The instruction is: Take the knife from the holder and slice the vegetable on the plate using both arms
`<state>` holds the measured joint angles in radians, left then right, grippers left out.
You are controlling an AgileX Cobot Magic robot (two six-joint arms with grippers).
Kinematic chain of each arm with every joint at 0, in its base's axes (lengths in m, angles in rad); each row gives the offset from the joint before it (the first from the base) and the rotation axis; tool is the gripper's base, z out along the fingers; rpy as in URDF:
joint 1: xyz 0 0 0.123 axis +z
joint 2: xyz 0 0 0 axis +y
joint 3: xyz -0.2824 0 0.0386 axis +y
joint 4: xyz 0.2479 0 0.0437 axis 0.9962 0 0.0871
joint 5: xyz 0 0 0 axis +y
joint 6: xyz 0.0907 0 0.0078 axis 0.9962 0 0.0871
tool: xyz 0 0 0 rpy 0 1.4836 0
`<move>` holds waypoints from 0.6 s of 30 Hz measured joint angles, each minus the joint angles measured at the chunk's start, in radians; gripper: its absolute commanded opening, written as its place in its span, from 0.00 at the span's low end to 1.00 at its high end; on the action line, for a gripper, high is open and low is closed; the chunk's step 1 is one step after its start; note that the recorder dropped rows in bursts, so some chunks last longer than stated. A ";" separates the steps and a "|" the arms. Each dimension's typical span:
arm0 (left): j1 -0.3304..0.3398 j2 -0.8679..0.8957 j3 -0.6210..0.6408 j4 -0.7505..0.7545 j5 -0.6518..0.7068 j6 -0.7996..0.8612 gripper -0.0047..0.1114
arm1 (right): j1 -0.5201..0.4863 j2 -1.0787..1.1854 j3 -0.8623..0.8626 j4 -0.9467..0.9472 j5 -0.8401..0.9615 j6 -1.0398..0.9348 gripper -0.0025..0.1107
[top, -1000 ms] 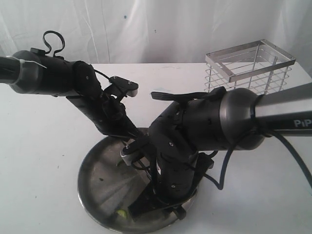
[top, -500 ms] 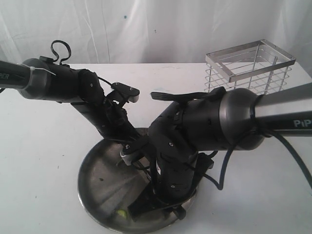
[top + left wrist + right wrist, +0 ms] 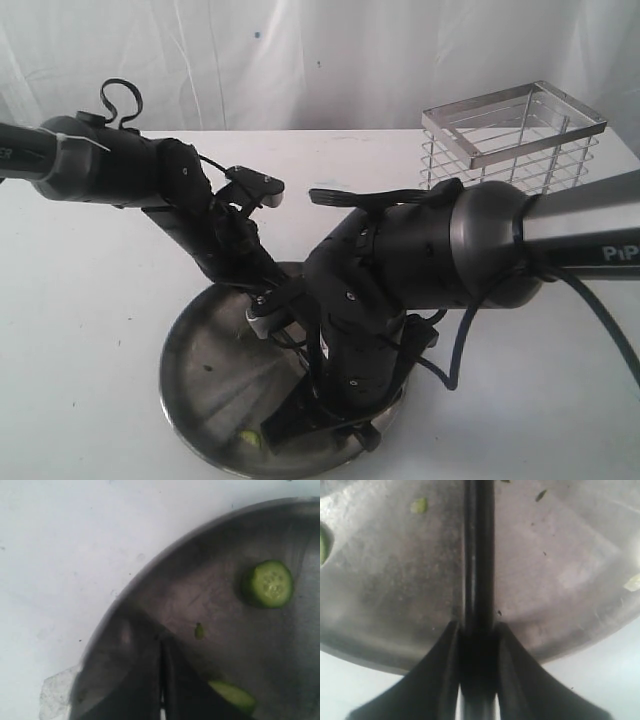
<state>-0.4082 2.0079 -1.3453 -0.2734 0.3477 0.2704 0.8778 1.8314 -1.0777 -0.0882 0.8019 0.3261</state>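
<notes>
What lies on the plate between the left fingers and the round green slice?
Bare plate and one tiny green scrap, shown in the left wrist view.

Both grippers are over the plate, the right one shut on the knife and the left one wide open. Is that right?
Not quite. The left gripper is shut, not wide open: the left wrist view shows its jaws pressed together over the plate. The rest holds: the right gripper is shut on the knife above the plate.
</notes>
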 measured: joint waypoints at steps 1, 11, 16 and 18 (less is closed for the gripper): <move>0.000 -0.017 0.000 0.003 0.003 0.000 0.04 | 0.000 0.000 0.000 0.000 0.000 0.000 0.02; 0.000 -0.127 0.001 0.005 0.066 0.000 0.04 | 0.000 0.000 0.000 0.001 0.036 0.006 0.02; 0.000 -0.128 0.013 0.009 0.111 0.000 0.04 | 0.000 0.000 0.000 0.001 0.052 0.006 0.02; 0.000 -0.128 0.038 0.009 0.108 0.000 0.04 | 0.000 0.000 0.000 0.001 0.057 0.006 0.02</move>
<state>-0.4082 1.8796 -1.3077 -0.2646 0.4554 0.2704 0.8778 1.8314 -1.0782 -0.0867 0.8588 0.3319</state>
